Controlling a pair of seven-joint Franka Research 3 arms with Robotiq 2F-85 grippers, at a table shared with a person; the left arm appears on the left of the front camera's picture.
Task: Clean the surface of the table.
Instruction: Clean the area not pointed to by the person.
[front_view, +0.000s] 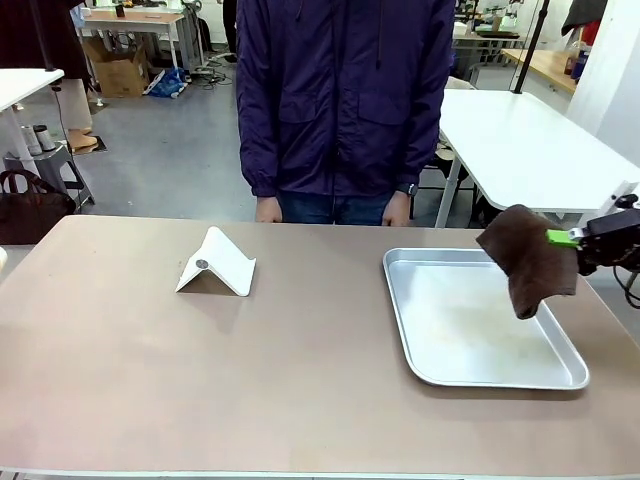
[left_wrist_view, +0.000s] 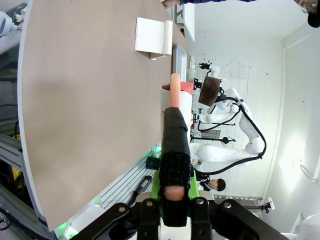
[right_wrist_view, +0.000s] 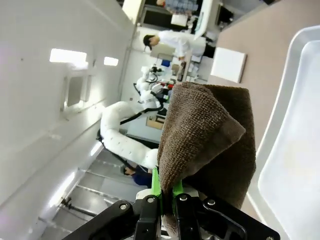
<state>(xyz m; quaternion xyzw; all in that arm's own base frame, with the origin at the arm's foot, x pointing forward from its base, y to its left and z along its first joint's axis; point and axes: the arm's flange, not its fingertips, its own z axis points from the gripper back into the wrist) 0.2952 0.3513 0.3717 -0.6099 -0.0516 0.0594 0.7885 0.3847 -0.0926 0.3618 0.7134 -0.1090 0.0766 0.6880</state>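
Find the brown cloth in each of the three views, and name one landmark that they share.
Front view: cloth at the right edge, hanging from the right hand over the tray's far right corner.
Left wrist view: cloth small and far off, right of centre, upper half.
Right wrist view: cloth large, at centre, rising from the right hand.
Shared landmark: the white folded card.

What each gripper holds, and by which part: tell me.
Right gripper: brown cloth, pinched at one edge. Left gripper: slim black tool with pinkish tip, clamped at its near end.
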